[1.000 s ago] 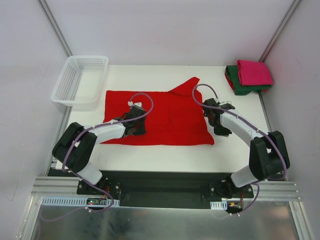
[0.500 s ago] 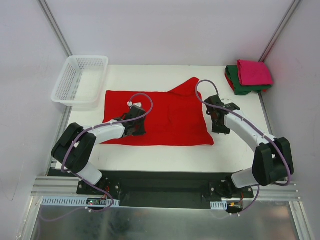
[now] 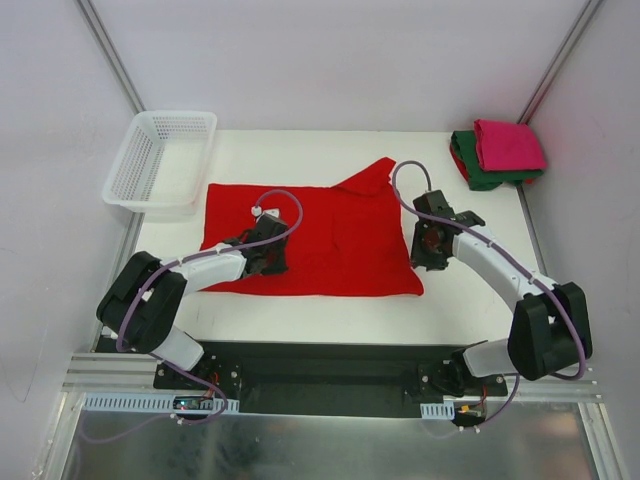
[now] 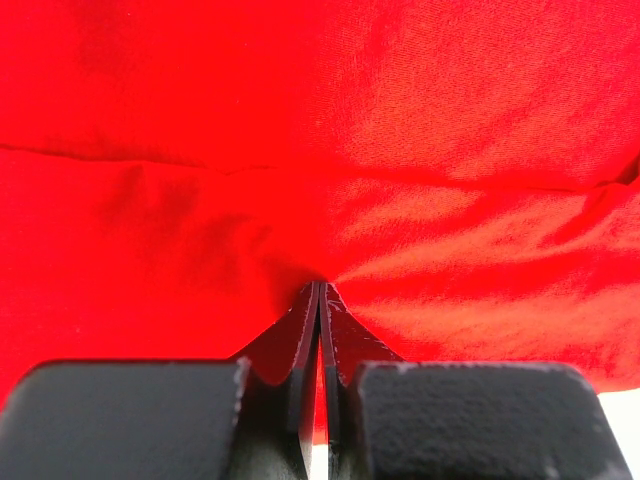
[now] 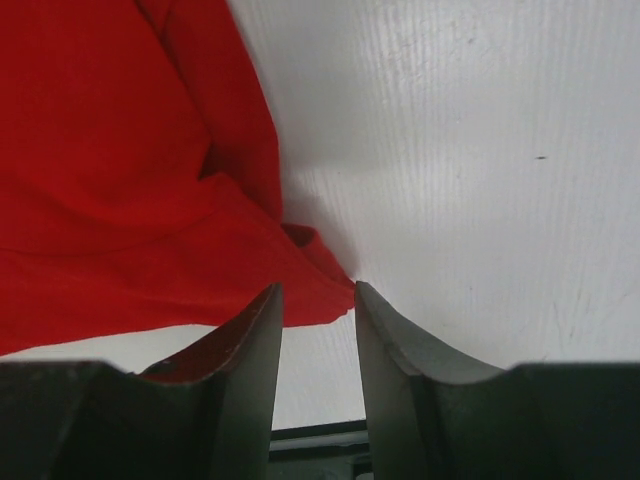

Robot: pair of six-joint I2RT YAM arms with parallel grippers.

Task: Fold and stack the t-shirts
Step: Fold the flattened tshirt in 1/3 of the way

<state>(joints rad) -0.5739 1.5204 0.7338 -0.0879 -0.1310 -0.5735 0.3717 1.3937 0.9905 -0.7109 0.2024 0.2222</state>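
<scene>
A bright red t-shirt (image 3: 330,230) lies spread flat on the white table (image 3: 330,310), with one sleeve pointing to the far right. My left gripper (image 3: 268,258) rests on its near-left part, shut on a pinch of the red cloth (image 4: 350,120); in the left wrist view the gripper (image 4: 320,290) has its fingers pressed together. My right gripper (image 3: 426,250) is at the shirt's right edge. In the right wrist view the gripper (image 5: 317,290) is open, and a corner of the red cloth (image 5: 100,180) lies just beyond its tips. A folded magenta-pink t-shirt (image 3: 508,143) lies on a folded dark green one (image 3: 478,172) at the far right corner.
A white plastic mesh basket (image 3: 160,160) stands at the far left corner, just beyond the shirt's left end. Grey walls close the table's far side and both sides. The black arm bases sit along the near edge.
The red shirt has shifted a little to the left with my left gripper. My right gripper has moved left, up to the shirt's right edge.
</scene>
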